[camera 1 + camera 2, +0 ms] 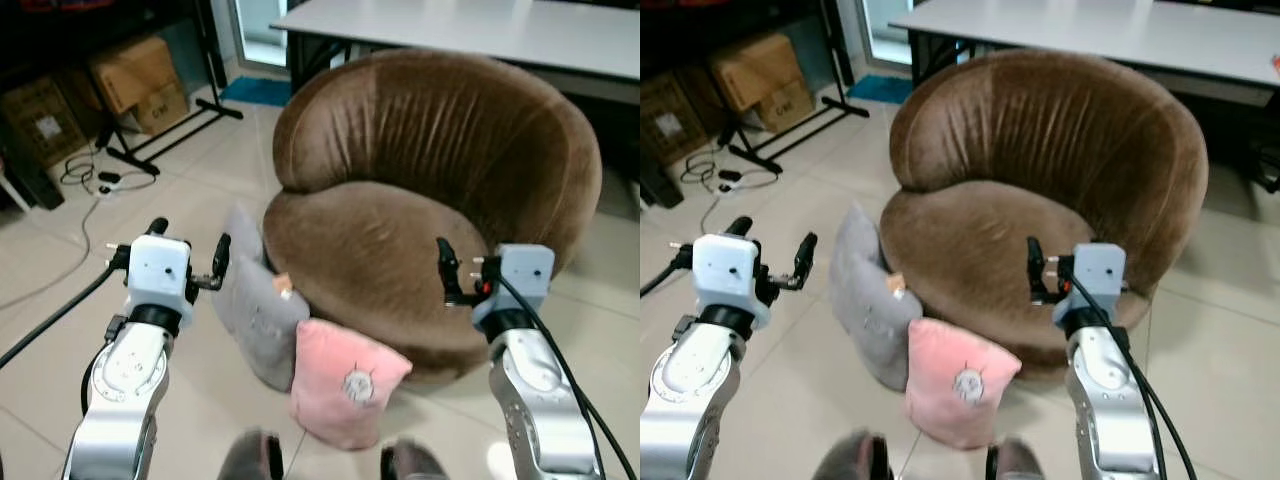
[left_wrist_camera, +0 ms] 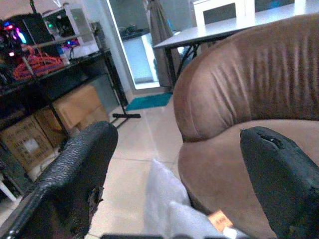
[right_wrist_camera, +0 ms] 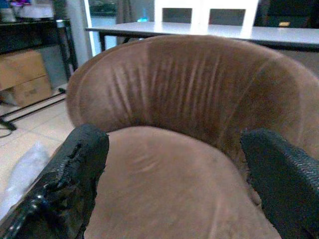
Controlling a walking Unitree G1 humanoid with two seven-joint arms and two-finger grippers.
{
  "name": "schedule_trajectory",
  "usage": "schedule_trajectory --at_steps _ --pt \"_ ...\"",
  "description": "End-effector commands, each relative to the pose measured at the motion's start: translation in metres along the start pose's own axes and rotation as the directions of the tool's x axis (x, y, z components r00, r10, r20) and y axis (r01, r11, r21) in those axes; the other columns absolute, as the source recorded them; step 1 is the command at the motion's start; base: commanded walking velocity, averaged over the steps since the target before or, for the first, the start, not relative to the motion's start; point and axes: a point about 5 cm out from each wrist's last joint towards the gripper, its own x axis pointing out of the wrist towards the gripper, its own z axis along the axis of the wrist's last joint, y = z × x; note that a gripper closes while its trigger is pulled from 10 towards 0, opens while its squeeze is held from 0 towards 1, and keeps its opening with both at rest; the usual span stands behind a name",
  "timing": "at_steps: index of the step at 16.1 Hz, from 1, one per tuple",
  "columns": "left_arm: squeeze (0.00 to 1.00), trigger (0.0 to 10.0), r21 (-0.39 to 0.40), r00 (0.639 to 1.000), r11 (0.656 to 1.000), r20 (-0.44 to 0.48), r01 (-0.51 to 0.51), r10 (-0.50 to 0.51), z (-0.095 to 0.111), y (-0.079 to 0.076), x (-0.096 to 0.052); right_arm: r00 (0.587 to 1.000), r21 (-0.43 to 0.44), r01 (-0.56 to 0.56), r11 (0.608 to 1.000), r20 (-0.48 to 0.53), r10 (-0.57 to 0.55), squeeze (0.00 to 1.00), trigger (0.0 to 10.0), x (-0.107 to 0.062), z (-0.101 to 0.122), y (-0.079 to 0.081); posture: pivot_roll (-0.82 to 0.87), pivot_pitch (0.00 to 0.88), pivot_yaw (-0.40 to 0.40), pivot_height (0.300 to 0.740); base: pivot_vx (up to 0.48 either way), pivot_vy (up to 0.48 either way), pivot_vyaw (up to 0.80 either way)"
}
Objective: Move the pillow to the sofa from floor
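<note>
Three pillows lean against the front of the brown sofa (image 1: 430, 190) in the left eye view: two grey pillows (image 1: 255, 310) at about 8 o'clock of the seat and a pink pillow (image 1: 345, 380) at 6 o'clock, all on the tiled floor (image 1: 200, 190). The left tool (image 1: 190, 262) hovers just beside the grey pillows, at their 9 o'clock, released and holding nothing. The right tool (image 1: 443, 270) hangs over the seat's front edge at 3 o'clock of the pillows, also released. Cardboard boxes (image 1: 140, 80) sit at 10 o'clock, with a white bench (image 1: 450, 25) behind the sofa at 12 o'clock.

From the right eye, the same layout shows, the pink pillow touching a grey one.

Through the left wrist camera, the two spread fingers (image 2: 75, 184) frame the grey pillows and the sofa's side.

Through the right wrist camera, the spread fingers (image 3: 70, 184) frame the sofa seat and backrest.
</note>
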Motion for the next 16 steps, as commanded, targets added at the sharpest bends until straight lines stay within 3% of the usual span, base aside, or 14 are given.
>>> schedule_trajectory --at_steps 1,4,5,6,7,8,9,11,16 --pt "0.0 10.0 -0.011 1.0 1.0 -0.005 -0.002 0.002 -0.0007 0.0013 -0.0011 1.0 0.016 -0.013 1.0 -0.005 0.013 0.0 10.0 0.0005 0.0 0.0026 -0.04 0.07 0.051 0.613 0.0 0.0 0.0" --pt "0.0 10.0 -0.012 1.0 1.0 -0.013 -0.011 0.011 -0.0037 0.001 -0.0027 1.0 0.017 -0.011 1.0 -0.025 0.012 0.0 10.0 0.0011 -0.0013 0.0035 -0.04 0.072 0.046 0.609 0.0 0.0 0.0" --pt "0.0 10.0 -0.011 1.0 1.0 -0.014 -0.013 0.013 -0.0043 0.0012 -0.003 1.0 -0.005 0.007 1.0 -0.022 -0.008 0.0 10.0 0.0015 -0.0009 0.002 -0.04 0.072 0.045 0.609 0.0 0.0 0.0" --pt "0.0 10.0 0.012 1.0 1.0 -0.004 -0.029 0.029 -0.0046 0.0032 -0.0028 0.998 -0.086 0.032 0.996 0.05 -0.028 0.0 10.0 0.0064 0.0039 0.0001 -0.04 0.073 0.043 0.609 0.0 0.0 0.0" --pt "0.0 10.0 0.015 1.0 0.999 0.0 -0.03 0.03 -0.0045 0.0034 -0.0026 0.996 -0.112 0.043 0.993 0.077 -0.034 0.0 10.0 0.0077 0.0057 -0.0002 -0.04 0.073 0.043 0.609 0.0 0.0 0.0" --pt "0.0 10.0 0.014 1.0 1.0 0.004 -0.023 0.023 -0.0046 0.0033 -0.0026 0.998 -0.076 0.048 0.996 0.042 -0.045 0.0 10.0 0.0085 0.0033 -0.0005 -0.04 0.074 0.042 0.609 0.0 0.0 0.0" --pt "0.0 10.0 0.009 1.0 1.0 0.007 -0.005 0.005 -0.0052 0.003 -0.0035 1.0 0.017 -0.012 1.0 0.008 0.011 0.0 10.0 0.0074 0.0016 0.0027 -0.04 0.074 0.04 0.609 0.0 0.0 0.0" --pt "0.0 10.0 0.004 1.0 1.0 0.003 0.006 -0.006 -0.0059 0.0027 -0.0041 0.998 0.048 -0.056 0.997 -0.002 0.056 0.0 10.0 0.0051 0.0001 0.0039 -0.04 0.075 0.039 0.609 0.148 0.0 0.0" --pt "0.0 10.0 0.002 1.0 1.0 0.007 0.015 -0.015 -0.0063 0.0029 -0.0018 0.999 0.046 0.027 0.999 -0.021 -0.027 0.0 10.0 0.0087 -0.0027 -0.0032 -0.04 0.075 0.043 0.609 0.313 0.0 0.0"
